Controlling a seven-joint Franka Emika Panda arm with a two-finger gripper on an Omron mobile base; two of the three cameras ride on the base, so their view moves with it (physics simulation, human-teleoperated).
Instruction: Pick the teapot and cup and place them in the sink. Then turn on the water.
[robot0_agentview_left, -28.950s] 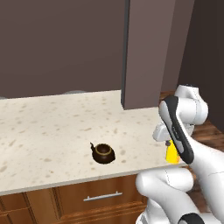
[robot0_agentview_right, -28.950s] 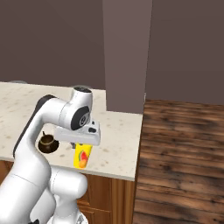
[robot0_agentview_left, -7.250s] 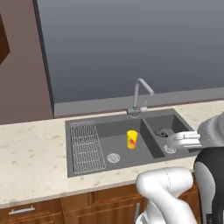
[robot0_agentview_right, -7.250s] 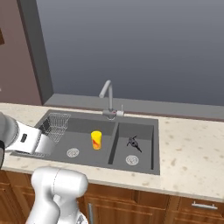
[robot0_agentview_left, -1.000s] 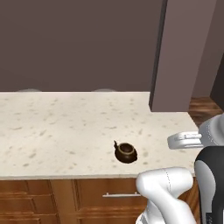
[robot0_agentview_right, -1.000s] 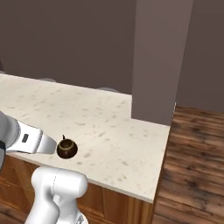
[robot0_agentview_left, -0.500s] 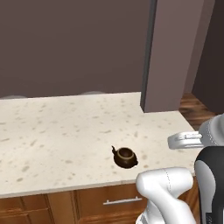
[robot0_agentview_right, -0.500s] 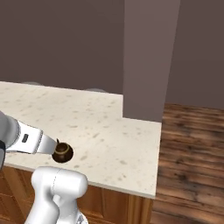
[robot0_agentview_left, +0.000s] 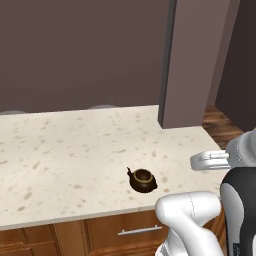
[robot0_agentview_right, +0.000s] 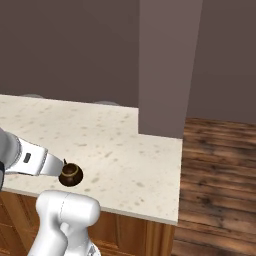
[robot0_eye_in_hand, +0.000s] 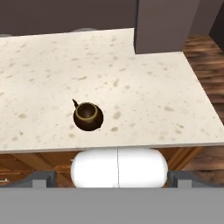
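One task item, the teapot (robot0_agentview_left: 142, 180), sits untouched on the counter (robot0_agentview_left: 60, 150) near its front edge, so it has yet to go to the sink before the water is turned on, and the gripper's fingers stand spread, holding nothing.

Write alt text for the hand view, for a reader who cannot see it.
A small squat dark-brown teapot with a gold-rimmed opening stands upright on a speckled cream stone counter, near its front edge. Behind it to the right, a tall grey-brown cabinet column rises from the counter, with dark wooden floor past the counter's right end.
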